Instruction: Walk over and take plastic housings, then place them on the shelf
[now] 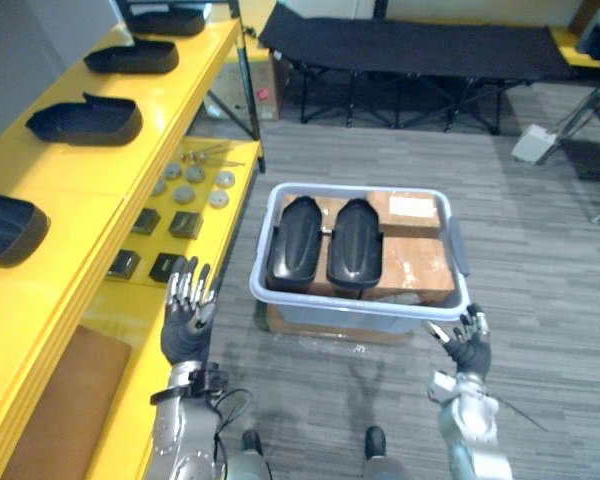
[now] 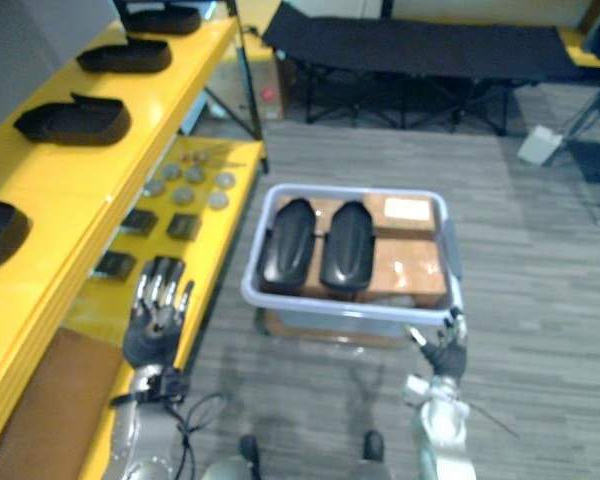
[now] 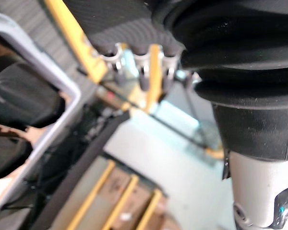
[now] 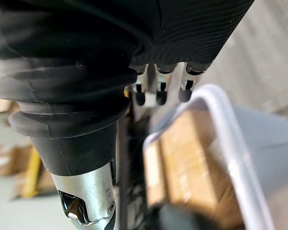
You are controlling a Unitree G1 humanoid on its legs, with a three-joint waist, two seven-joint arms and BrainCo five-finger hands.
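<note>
**Close in on the bin and take a housing by its long edges**

Left eye view: two black plastic housings (image 1: 296, 243) lie side by side on cardboard boxes (image 1: 420, 262) in a pale bin (image 1: 358, 299) on the floor. The left hand (image 1: 187, 310) and the right hand (image 1: 470, 345) hang short of its near rim, fingers released and empty.

Right eye view: the yellow shelf (image 2: 90, 180) on the left has bare gaps between other housings (image 2: 72, 118), likely the drop spot.

Left wrist view: straight fingers (image 3: 144, 72) point past the bin's rim.

Right wrist view: relaxed fingers (image 4: 158, 91) hover at the bin's corner. Reach over the rim first, then lift straight up.
</note>
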